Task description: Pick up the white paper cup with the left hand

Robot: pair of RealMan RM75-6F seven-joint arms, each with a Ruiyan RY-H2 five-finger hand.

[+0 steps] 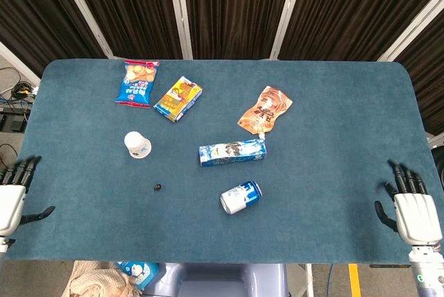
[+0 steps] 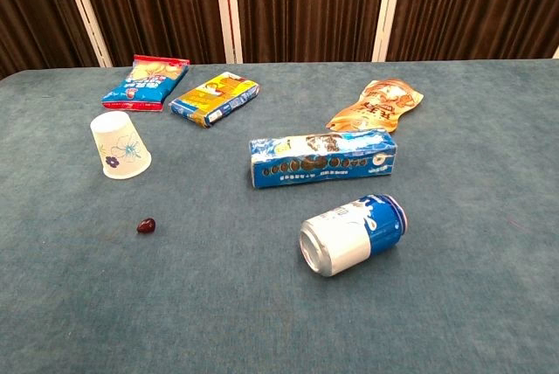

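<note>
Left hand [image 1: 10, 196] parked at table edge, fingers apart, nothing held; right hand [image 1: 416, 207] same. White paper cup [image 1: 137, 145] upside down, left of the biscuit box [image 1: 232, 152]. Best approached sideways, wrapping gently, no crushing.

Robot lab or studio, dark curtains [image 1: 236, 5], blue-clothed table [image 1: 333, 172], floor cables [image 1: 10, 92]
</note>
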